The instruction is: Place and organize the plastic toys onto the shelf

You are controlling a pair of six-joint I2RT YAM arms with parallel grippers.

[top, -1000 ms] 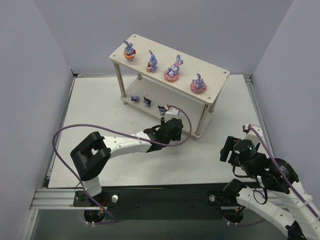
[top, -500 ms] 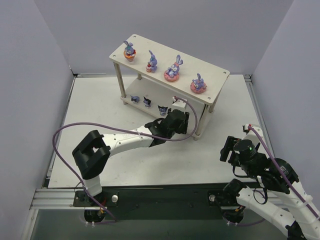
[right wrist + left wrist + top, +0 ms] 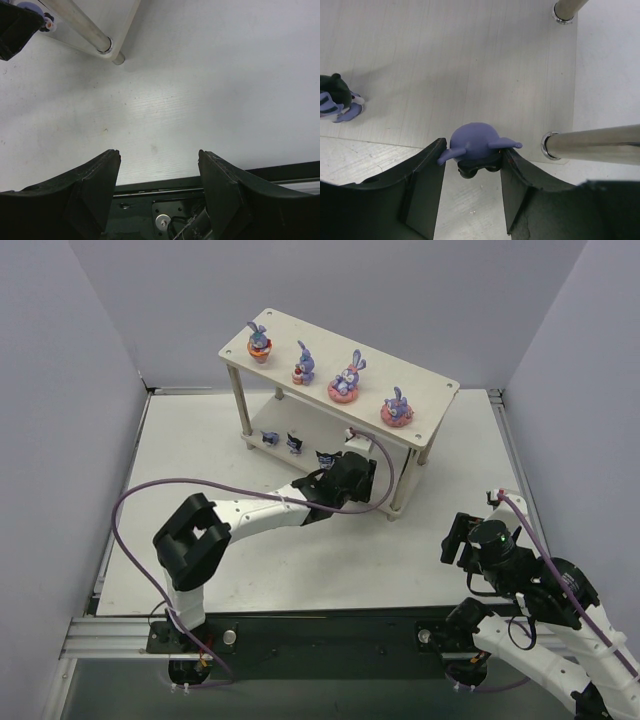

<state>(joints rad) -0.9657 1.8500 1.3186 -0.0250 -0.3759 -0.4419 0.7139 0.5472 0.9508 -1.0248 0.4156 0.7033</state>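
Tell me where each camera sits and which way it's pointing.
Top: above and behind, looking down at table and shelf; both arms show.
Left wrist: on the left gripper, looking down at the shelf's lower board; its fingers pinch a blue toy.
Right wrist: on the right gripper, looking down at the table; its open fingers show.
Shared: both wrist views catch a shelf leg.

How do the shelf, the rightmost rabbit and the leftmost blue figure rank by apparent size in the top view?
1. Shelf, by far the largest.
2. Rightmost rabbit.
3. Leftmost blue figure, the smallest, though shaded under the top board.
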